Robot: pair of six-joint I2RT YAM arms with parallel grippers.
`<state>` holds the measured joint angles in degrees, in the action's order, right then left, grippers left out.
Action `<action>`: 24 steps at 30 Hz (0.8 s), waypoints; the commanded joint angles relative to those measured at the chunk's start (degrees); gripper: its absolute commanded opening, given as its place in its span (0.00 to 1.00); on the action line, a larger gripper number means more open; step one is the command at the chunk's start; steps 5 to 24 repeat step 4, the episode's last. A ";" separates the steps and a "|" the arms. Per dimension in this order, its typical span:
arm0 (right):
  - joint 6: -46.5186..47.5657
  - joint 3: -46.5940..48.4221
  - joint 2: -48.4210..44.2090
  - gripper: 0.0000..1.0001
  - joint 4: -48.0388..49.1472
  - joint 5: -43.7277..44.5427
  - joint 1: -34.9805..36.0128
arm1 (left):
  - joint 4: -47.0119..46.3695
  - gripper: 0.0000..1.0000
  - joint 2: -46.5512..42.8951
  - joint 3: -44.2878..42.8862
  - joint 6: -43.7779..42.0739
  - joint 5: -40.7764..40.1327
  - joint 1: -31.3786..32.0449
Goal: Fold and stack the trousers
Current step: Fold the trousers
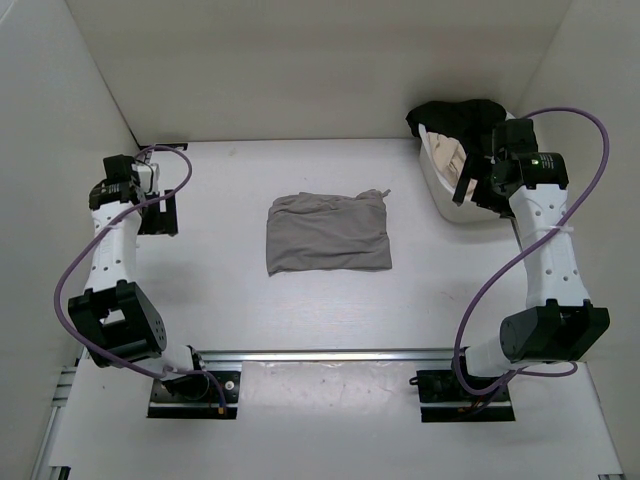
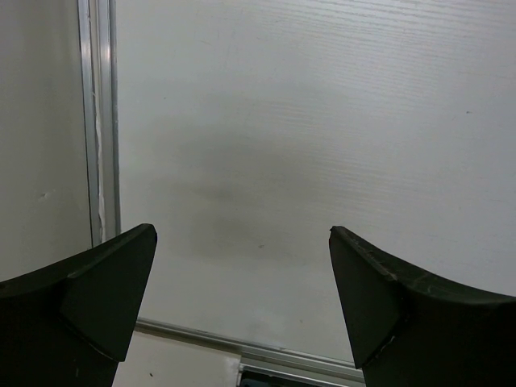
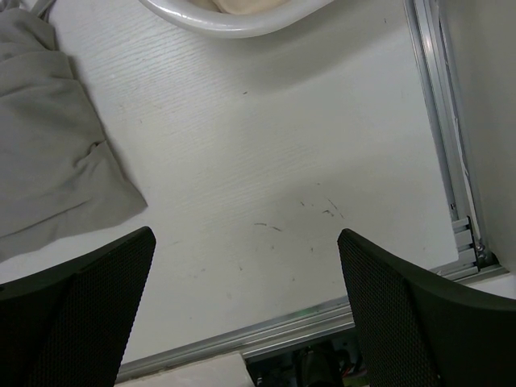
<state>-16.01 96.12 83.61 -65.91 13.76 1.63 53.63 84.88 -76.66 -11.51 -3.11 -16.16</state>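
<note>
Taupe-grey trousers [image 1: 328, 233], seen from above, lie folded in a compact rectangle mid table [image 1: 230, 310], probably placed centrally as the stack's base. Left wrist: left end effector [image 2: 242, 242] gapes above the table. Right wrist: right end effector [image 3: 246, 242] likewise spread, trousers at its left, white basin [image 3: 234, 20] beyond.

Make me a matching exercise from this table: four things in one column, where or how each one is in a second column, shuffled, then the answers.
Column one
1. trousers
2. black garment
3. beige garment
4. left gripper

Column two
A. open, above the table
B. folded, mid-table
C. inside the white tub
D. heaped at the tub's far end

Pairs: 1-B, 2-D, 3-C, 4-A
</note>
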 commanded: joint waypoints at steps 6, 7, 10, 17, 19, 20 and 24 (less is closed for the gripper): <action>1.95 -0.40 -2.66 0.99 2.80 -0.66 0.04 | 0.34 1.00 -0.77 -1.91 0.61 1.18 0.08; 1.95 -0.40 -2.66 0.99 2.80 -0.66 0.04 | 0.34 1.00 -0.77 -1.91 0.61 1.18 0.08; 1.95 -0.40 -2.66 0.99 2.80 -0.66 0.04 | 0.34 1.00 -0.77 -1.91 0.61 1.18 0.08; 1.95 -0.40 -2.66 0.99 2.80 -0.66 0.04 | 0.34 1.00 -0.77 -1.91 0.61 1.18 0.08; 1.95 -0.40 -2.66 0.99 2.80 -0.66 0.04 | 0.34 1.00 -0.77 -1.91 0.61 1.18 0.08; 1.95 -0.40 -2.66 0.99 2.80 -0.66 0.04 | 0.34 1.00 -0.77 -1.91 0.61 1.18 0.08; 1.95 -0.40 -2.66 0.99 2.80 -0.66 0.04 | 0.34 1.00 -0.77 -1.91 0.61 1.18 0.08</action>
